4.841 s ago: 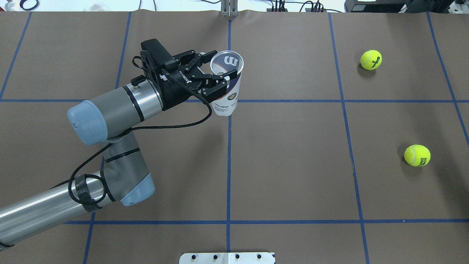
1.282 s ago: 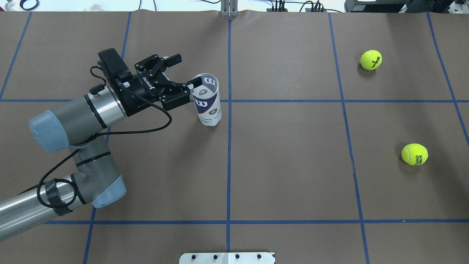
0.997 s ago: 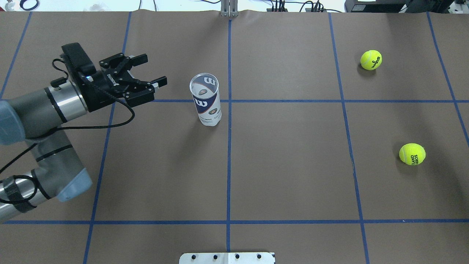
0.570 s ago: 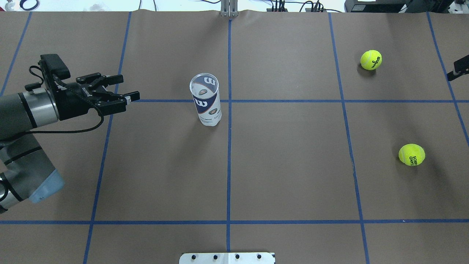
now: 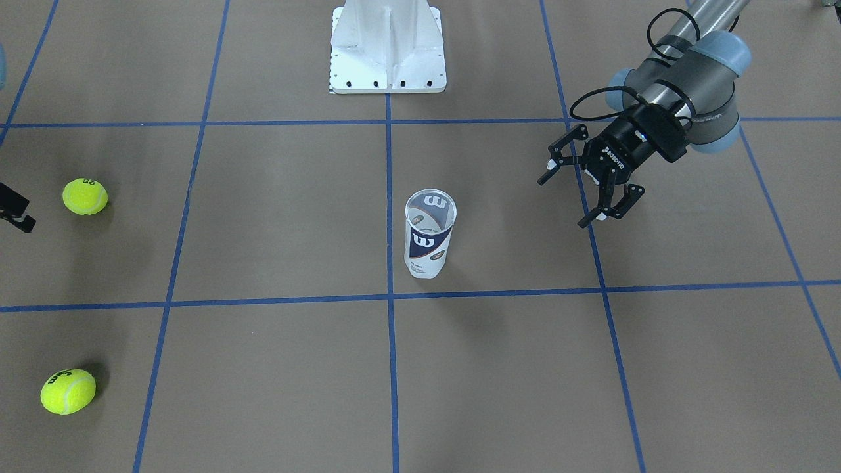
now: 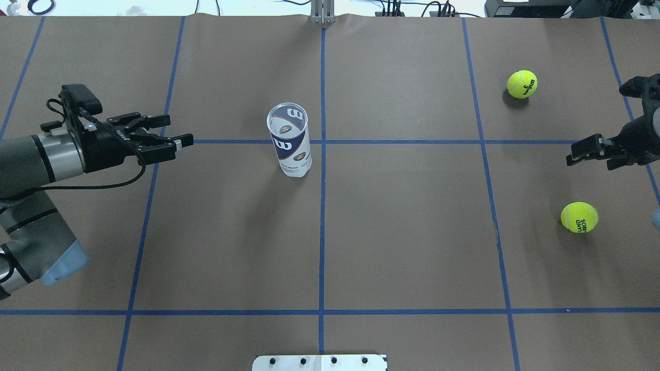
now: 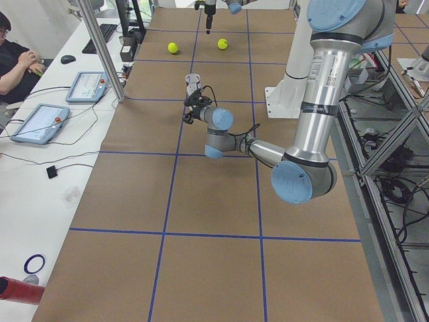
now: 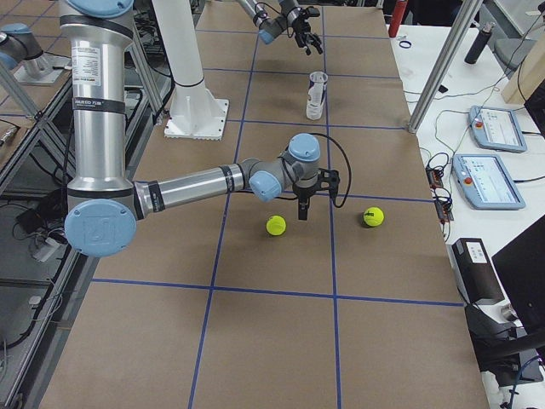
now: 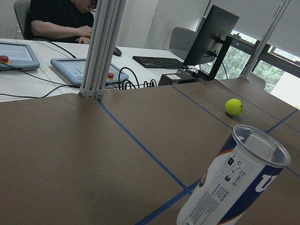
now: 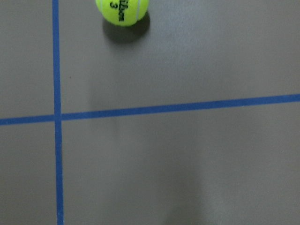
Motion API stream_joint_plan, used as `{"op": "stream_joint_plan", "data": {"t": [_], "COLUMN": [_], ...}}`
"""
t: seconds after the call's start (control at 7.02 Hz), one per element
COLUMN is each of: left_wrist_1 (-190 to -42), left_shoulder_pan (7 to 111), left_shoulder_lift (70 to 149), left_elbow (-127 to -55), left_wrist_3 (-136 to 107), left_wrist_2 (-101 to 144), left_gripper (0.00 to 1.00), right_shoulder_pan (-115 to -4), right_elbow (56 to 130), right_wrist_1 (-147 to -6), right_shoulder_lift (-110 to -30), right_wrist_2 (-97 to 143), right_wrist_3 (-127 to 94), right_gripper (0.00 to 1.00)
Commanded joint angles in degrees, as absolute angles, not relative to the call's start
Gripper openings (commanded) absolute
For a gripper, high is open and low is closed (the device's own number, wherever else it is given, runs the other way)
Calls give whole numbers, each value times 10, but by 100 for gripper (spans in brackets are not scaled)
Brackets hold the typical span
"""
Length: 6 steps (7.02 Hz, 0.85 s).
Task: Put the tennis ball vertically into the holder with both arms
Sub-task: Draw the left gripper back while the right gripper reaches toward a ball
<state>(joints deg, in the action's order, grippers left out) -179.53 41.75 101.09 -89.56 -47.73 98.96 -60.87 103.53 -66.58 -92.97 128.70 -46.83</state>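
The holder [image 6: 290,140] is a clear can with a navy-and-white label. It stands upright and empty near the table's middle, and shows in the front view [image 5: 429,233] and the left wrist view [image 9: 239,183]. My left gripper [image 6: 178,130] is open and empty, well to the holder's left [image 5: 562,202]. My right gripper [image 6: 600,123] is open at the right edge, between two yellow tennis balls: a far one [image 6: 522,84] and a near one [image 6: 579,217]. The right wrist view shows one ball [image 10: 123,10] at its top edge.
The white pedestal base [image 5: 387,49] stands at the robot's side of the table. An aluminium post [image 6: 322,13] rises at the far edge. Blue tape lines cross the brown table. A seated person and tablets [image 7: 40,122] are beyond the far edge.
My left gripper set the holder down, let go of it and drew back to the left. My right gripper came in from the right edge. The near ball rolled slightly left.
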Motion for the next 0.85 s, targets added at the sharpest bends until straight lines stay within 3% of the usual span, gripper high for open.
{"op": "stream_joint_plan", "data": {"t": [0.0, 0.71], "left_wrist_1": [-1795, -1796], "left_shoulder_pan": [417, 417], "left_shoulder_lift": [1013, 1015], "left_elbow": [-894, -888], "left_wrist_3": [-475, -473], "left_wrist_2": [990, 989], "left_gripper": [99, 99], "right_shoulder_pan": [-562, -541], "right_elbow": [1033, 1013], "right_wrist_1": [-651, -652], "right_shoulder_lift": [-953, -969], "right_wrist_2": [1271, 1238], "right_wrist_3": [-468, -414], "right_gripper": [100, 100]}}
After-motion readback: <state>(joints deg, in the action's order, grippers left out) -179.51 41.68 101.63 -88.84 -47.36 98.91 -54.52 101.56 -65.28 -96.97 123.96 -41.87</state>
